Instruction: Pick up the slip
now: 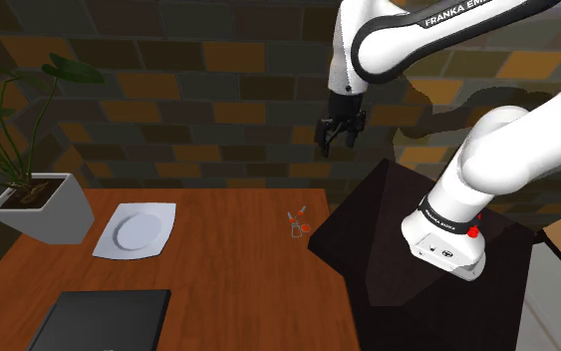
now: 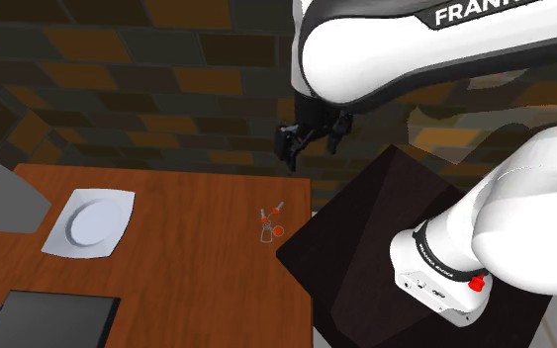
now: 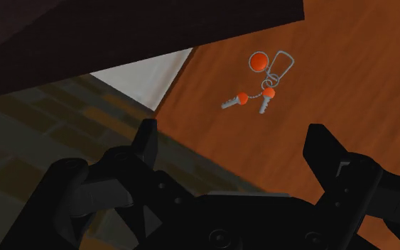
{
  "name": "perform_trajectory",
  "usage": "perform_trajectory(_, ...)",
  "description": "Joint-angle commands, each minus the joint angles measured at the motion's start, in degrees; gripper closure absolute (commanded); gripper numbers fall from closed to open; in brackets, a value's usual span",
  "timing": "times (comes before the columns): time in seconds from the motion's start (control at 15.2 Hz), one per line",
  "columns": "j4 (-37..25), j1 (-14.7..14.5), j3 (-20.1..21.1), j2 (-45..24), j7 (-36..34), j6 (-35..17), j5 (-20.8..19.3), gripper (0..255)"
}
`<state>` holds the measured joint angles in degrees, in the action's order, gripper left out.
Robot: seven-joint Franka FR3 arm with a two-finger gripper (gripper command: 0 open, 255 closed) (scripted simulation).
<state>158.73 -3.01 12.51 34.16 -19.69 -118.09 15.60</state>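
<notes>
Grey keys with orange caps on a ring (image 1: 296, 221) (image 2: 270, 225) (image 3: 262, 82) lie on the brown wooden table (image 1: 228, 279), just beside the dark box stand (image 1: 388, 229). High near the stand's far corner hangs the black end effector (image 1: 338, 135) (image 2: 311, 143) (image 3: 235, 135), released and empty. Farther from the stand sit a white square plate (image 1: 139, 229) and a white planter (image 1: 44, 209).

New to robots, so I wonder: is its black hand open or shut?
Open: the hand has its two fingers well apart, clasping nothing.

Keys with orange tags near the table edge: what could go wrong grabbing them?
The small bunch of grey keys with orange tags lies flat on the brown wooden table, so the open black gripper, high above, might pinch only one piece or scrape the wood. They lie close to the table's edge; a nudge could slide them off.
</notes>
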Motion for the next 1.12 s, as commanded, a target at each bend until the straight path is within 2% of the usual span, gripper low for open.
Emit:
perform_trajectory(0.0, 1.38, -0.64, 2.38, -3.23, -2.43, -5.35, 1.22, 0)
perform_trajectory(0.33, 1.99, -0.91, 8.18, -14.95, -8.86, -18.77, 2.14, 0)
perform_trajectory(0.59, 0.52, 0.46, 12.49, -26.49, -16.37, -29.39, -1.45, 0)
perform_trajectory(0.73, -0.79, 1.40, 13.89, -32.78, -22.01, -34.30, -6.24, 0)
perform_trajectory(0.86, -2.57, 1.42, 13.58, -39.24, -29.38, -38.55, -13.58, 0)
perform_trajectory(0.92, -3.67, 0.64, 12.45, -42.42, -33.44, -40.34, -17.79, 0)
perform_trajectory(1.06, -6.26, -2.78, 8.47, -48.42, -40.98, -43.25, -25.36, 0)
